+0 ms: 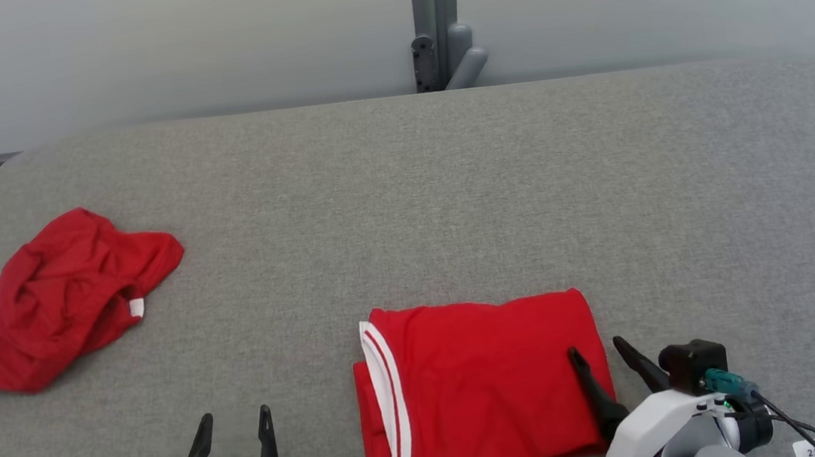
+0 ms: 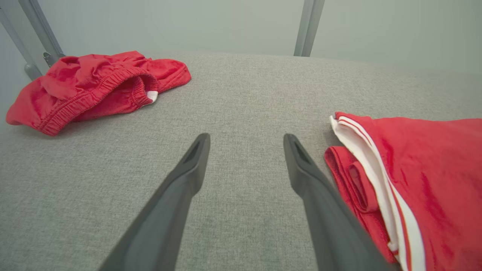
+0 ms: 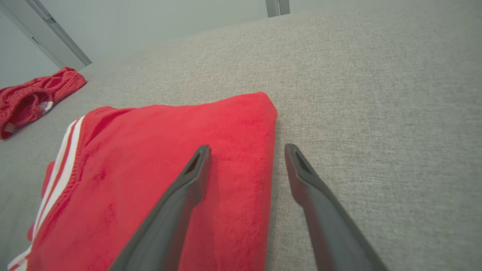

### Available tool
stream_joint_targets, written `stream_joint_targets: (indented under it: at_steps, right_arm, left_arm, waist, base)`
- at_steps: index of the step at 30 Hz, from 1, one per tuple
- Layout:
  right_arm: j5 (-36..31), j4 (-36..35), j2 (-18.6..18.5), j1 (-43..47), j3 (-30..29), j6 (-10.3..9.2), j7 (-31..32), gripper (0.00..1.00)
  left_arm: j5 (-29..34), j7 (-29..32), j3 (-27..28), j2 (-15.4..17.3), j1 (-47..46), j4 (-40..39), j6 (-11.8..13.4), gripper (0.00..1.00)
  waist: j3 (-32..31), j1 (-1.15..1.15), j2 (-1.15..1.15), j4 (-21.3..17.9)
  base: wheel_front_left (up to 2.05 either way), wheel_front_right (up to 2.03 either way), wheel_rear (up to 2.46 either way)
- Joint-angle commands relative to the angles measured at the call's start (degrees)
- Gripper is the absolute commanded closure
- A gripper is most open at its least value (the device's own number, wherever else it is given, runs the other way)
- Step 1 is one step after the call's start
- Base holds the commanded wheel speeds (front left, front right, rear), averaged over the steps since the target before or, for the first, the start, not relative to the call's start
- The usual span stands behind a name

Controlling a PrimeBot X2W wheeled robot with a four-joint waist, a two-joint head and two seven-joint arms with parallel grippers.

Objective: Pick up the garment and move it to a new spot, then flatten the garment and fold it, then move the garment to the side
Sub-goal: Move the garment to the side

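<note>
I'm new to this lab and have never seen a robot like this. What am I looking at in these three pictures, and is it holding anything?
This is a two-armed robot at a grey padded table. The wide picture comes from a camera on its head, looking down. The other two come from cameras on its wrists, each looking along that arm's two dark fingers.

In the head view, the left gripper is at the lower left and the right gripper at the lower right. Both are open and hold nothing.

Two red garments lie on the table. A folded garment with white stripes along one edge sits near the robot; the right gripper straddles its right edge, one finger above the cloth. A crumpled garment with an elastic waistband lies at the far left.
</note>
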Motion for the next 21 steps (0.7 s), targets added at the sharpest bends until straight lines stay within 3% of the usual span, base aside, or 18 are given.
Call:
stream_joint_targets:
  at_steps: [1,6,8,9,14,21]
  right_arm:
    - [-0.9,1.5,-0.3,-0.7,-0.4,-0.03,-0.2,0.00]
    - [-2.1,7.2,-0.1,-3.4,-1.6,-0.03,-0.2,0.00]
    - [-0.9,8.3,-0.1,-4.1,-0.8,-0.03,-0.1,0.83]
    - [-0.1,8.5,0.0,-4.5,-0.2,-0.03,-0.1,1.00]
    - [-1.1,5.6,-0.2,-5.3,-2.2,-0.03,-0.2,1.00]
    - [-2.3,4.2,-0.2,-4.6,-3.5,-0.06,-0.2,1.00]
  left_arm:
    - [-0.4,0.0,-0.2,0.2,-1.0,-0.2,-0.3,0.00]
    - [-0.7,0.0,-1.2,0.2,-2.2,-0.5,-0.2,0.00]
    - [-0.8,0.0,-1.4,0.2,-2.2,-0.8,-0.1,0.00]
    - [-0.8,0.0,-1.7,0.2,-2.2,-1.1,0.1,0.00]
    - [-0.8,0.0,-1.8,0.2,-1.3,-1.6,0.0,0.00]
    - [-1.3,0.0,-2.5,0.2,-1.6,-1.6,-0.6,0.00]
  waist:
    - [1.8,0.00,0.35,2.4]
    - [2.8,0.00,0.35,4.8]
    - [3.0,0.00,0.35,5.2]
    - [3.1,0.00,0.35,5.0]
    - [2.2,0.00,0.35,1.1]
    - [1.7,0.00,0.35,-12.3]
  base:
    - [0.00,0.00,0.00]
    - [0.00,0.00,0.00]
    - [0.00,0.00,0.00]
    - [0.00,0.00,0.00]
    - [0.00,0.00,0.00]
    - [0.00,0.00,0.00]
